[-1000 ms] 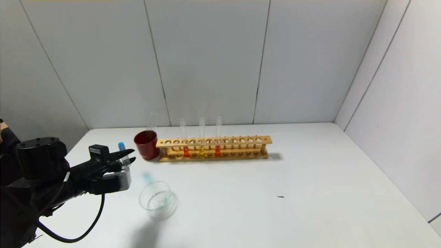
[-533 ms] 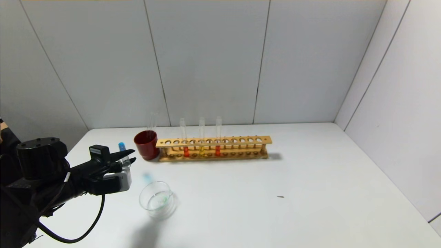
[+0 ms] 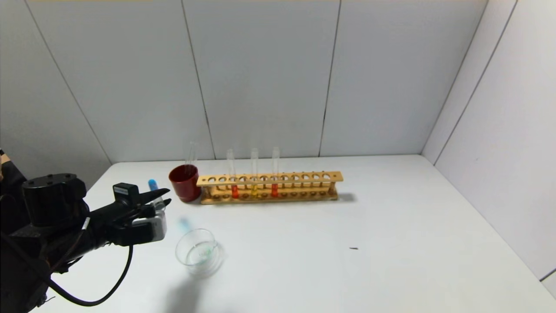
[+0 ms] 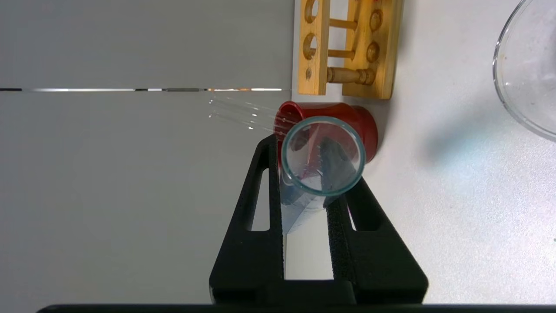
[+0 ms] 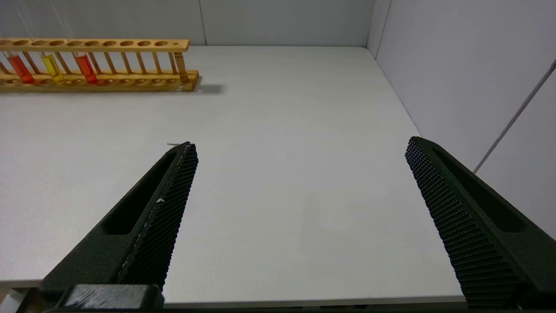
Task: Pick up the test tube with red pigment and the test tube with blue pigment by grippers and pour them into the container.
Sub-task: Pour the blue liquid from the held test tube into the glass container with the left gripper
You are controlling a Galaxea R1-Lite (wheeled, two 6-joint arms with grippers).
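Note:
My left gripper [image 3: 161, 196] hovers over the table's left side, shut on the test tube with blue pigment [image 3: 153, 184], whose blue end sticks up above the fingers. In the left wrist view the tube's open mouth [image 4: 322, 155] faces the camera between the two fingers of the gripper [image 4: 299, 145]. The container [image 3: 197, 252] stands on the table to the right of and nearer than this gripper, with a faint green trace inside; its rim [image 4: 497, 82] shows apart from the tube. The test tube with red pigment [image 3: 234, 191] stands in the wooden rack [image 3: 304, 177]. My right gripper [image 5: 300, 143] is open and empty over the table's near right edge.
A dark red cup [image 3: 184, 183] with a clear tube in it stands at the rack's left end, just beyond the held tube [image 4: 367, 126]. The rack also holds a yellow tube [image 3: 254, 190] and a redder tube [image 3: 274, 190]. White walls close the back and right.

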